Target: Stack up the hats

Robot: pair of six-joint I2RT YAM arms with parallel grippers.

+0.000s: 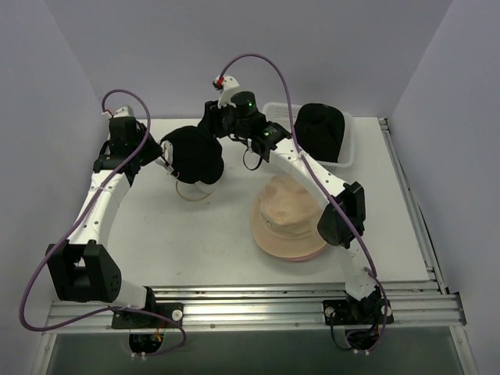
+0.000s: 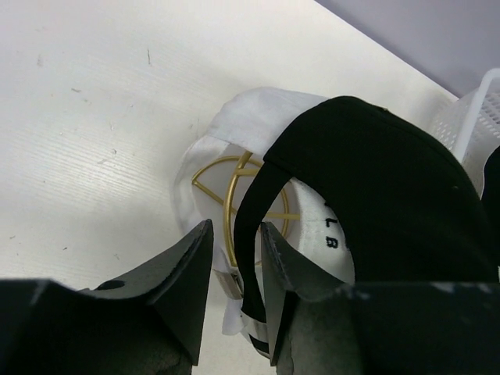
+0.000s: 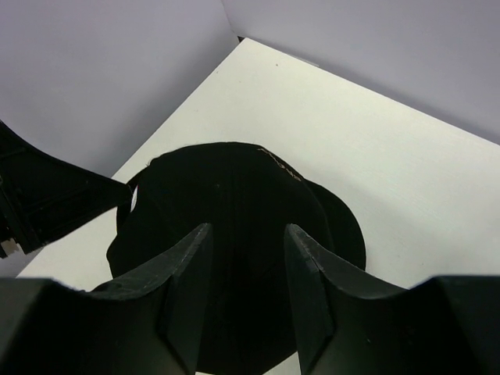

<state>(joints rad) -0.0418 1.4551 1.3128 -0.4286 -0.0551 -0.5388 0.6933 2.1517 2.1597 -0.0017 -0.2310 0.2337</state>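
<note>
– Arms: how are they posed?
– From above, the left arm (image 1: pixel 98 207) climbs from its base at lower left and bends in towards the upper middle of the frame. The right arm (image 1: pixel 320 180) arcs from lower right up over the bench (image 1: pixel 195 258), its wrist turned left near the top centre.
– And the left gripper (image 2: pixel 237 233)?
– Partly open around the rim of the black cap (image 1: pixel 195 152), not yet closed on it.
– Where is that cap?
– Upper middle, tilted over the white cap (image 2: pixel 234 125), which sits on a gold wire frame (image 2: pixel 226 183).
– The right gripper (image 3: pixel 248 234)?
– Partly open above the black cap's crown, holding nothing; whether it touches the cloth I cannot tell.
– Other hats?
– Right of centre, a tan bucket hat (image 1: pixel 285 207) lies on a pink hat (image 1: pixel 301 251), only the pink brim showing. A black hat (image 1: pixel 320 129) sits in the white mesh basket (image 1: pixel 344 160) at upper right.
</note>
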